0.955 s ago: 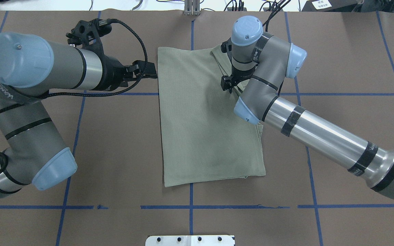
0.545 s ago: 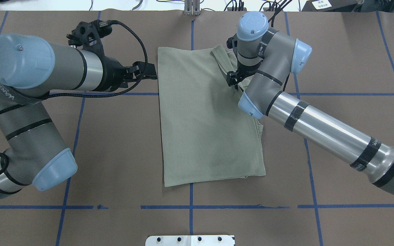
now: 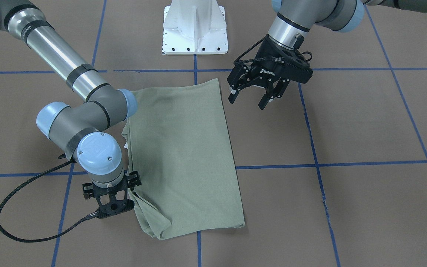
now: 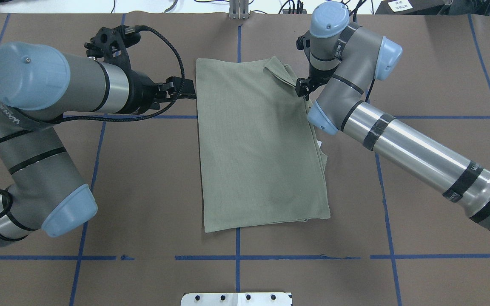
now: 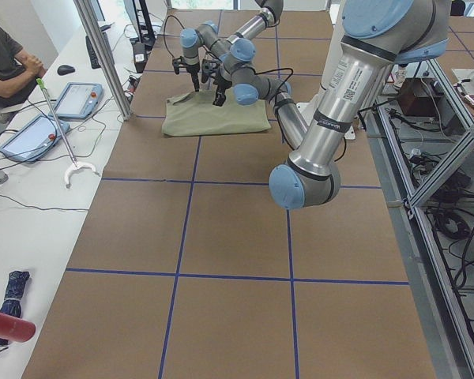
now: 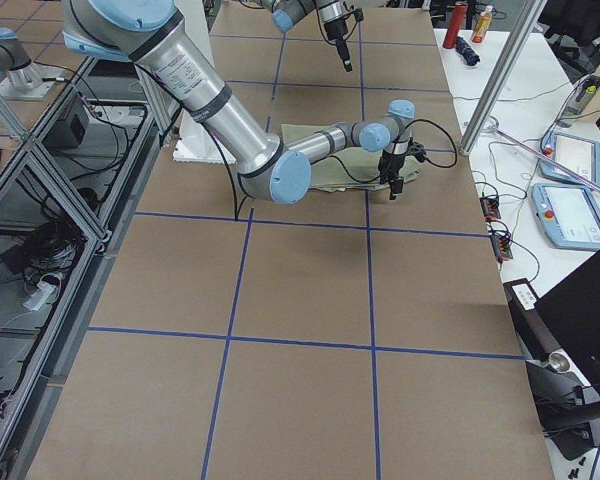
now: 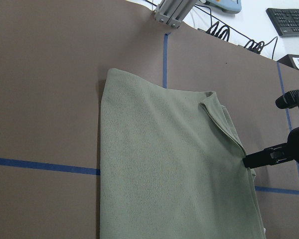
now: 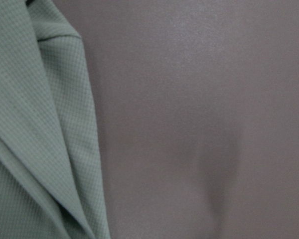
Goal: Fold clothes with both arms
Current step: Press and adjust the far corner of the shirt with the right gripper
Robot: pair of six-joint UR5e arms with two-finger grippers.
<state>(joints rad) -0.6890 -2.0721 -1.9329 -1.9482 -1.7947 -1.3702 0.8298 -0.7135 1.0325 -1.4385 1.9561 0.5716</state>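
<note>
The sage-green shirt lies folded into a tall rectangle at the table's middle, with a small flap turned up near its far right corner. My left gripper hovers open and empty just off the shirt's left edge, near the far corner. My right gripper points straight down at the shirt's right edge by the flap. Its fingers are open and empty. The right wrist view shows only layered fabric beside bare table.
The white pedestal base stands at the robot's side of the table. Blue tape lines cross the brown surface. An aluminium post rises at the far edge. A seated person and tablets are at the side bench.
My right arm has moved right and toward the far edge, from over the shirt to its right edge. The left arm has barely moved.
</note>
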